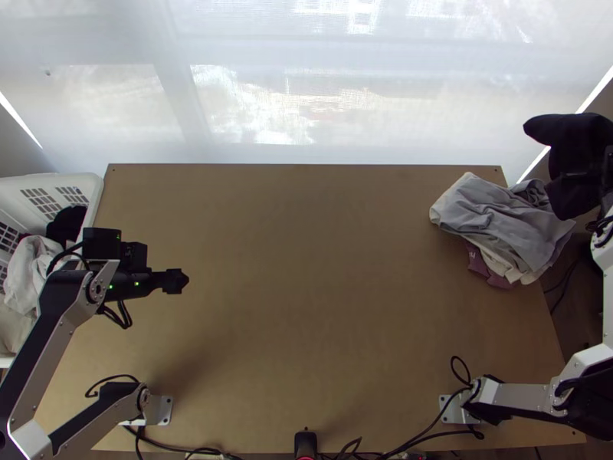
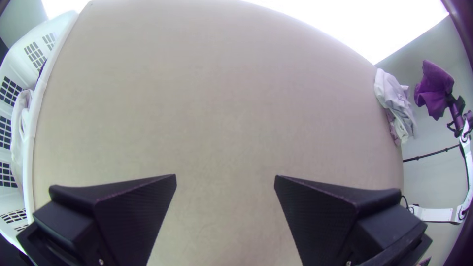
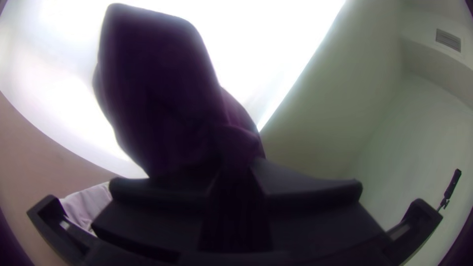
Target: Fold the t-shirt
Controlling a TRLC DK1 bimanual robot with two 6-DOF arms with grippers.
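The right gripper [image 1: 588, 175] is pinched shut on the shirt [image 1: 563, 134], up by the far right corner of the table [image 1: 306, 307]. The shirt is dark and bunched up, not spread flat. In the right wrist view, a big floppy lump of it sticks out past the fingers [image 3: 305, 189]. I can't tell which part of the shirt is pinched.

Close by, there is a messy pile of clothes. A grey cloth [image 1: 498, 211] is on top, all wrinkly. Some cream cloth [image 1: 527, 274] pokes out from under it, and a dull purple cloth [image 1: 476, 261] pokes out at the side near the middle of the table. The pile sits at the right edge of the table and sticks out past it.

The left gripper [image 1: 175, 281] is over the left part of the table, well apart from the shirt. It is open and has nothing in it. In the left wrist view, its two black fingers [image 2: 133, 212] are wide apart, with bare table between them.

A white basket [image 1: 92, 184] is just beside the table's left edge. It has a black cloth [image 1: 67, 224] and a whitish cloth [image 1: 29, 268] in it. Behind the table hangs a big white sheet [image 1: 306, 46] with light coming through.
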